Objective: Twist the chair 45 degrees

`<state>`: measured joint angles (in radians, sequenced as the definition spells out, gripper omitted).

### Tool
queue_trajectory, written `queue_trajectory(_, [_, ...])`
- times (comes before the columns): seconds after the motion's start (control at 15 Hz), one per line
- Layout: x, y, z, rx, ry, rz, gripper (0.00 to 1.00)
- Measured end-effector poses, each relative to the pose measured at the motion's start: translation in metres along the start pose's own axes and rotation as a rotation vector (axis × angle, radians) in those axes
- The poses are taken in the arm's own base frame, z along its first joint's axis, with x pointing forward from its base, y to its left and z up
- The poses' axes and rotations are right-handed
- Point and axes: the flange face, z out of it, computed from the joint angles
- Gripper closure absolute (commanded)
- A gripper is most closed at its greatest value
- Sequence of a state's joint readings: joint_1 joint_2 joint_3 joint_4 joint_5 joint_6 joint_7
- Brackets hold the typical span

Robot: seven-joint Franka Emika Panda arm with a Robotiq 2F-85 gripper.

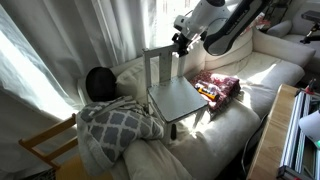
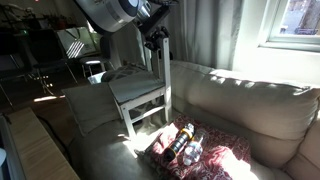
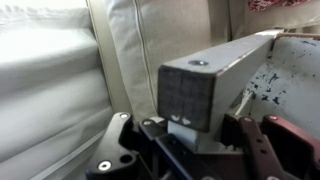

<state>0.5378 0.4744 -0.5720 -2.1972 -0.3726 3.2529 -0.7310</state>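
The pale grey-white chair (image 1: 178,98) stands on the sofa seat, its slatted back upright; it shows in both exterior views (image 2: 135,90). My gripper (image 1: 180,44) is at the top of a back post, as also seen in an exterior view (image 2: 155,40). In the wrist view the top rail beside the square end of the post (image 3: 200,85) sits between my two fingers (image 3: 197,130), which close on its sides. The chair's legs are partly hidden by the cushions.
A red patterned cloth with bottles (image 1: 215,88) (image 2: 188,146) lies on the sofa beside the chair. A grey patterned pillow (image 1: 115,125) and a black round object (image 1: 98,82) lie on the other side. A yellowish wood chair (image 1: 50,145) stands off the sofa. Curtains hang behind.
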Motion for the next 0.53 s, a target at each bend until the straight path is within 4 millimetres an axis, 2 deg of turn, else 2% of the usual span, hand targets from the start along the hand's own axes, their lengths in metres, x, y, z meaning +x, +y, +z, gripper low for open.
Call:
queue_trajectory(0.33, [-0.003,0.023,-0.027,-0.013,-0.009,0.018,0.98])
queue_trajectory(0.53, [-0.019,0.047,-0.043,-0.022,-0.091,0.083,0.98])
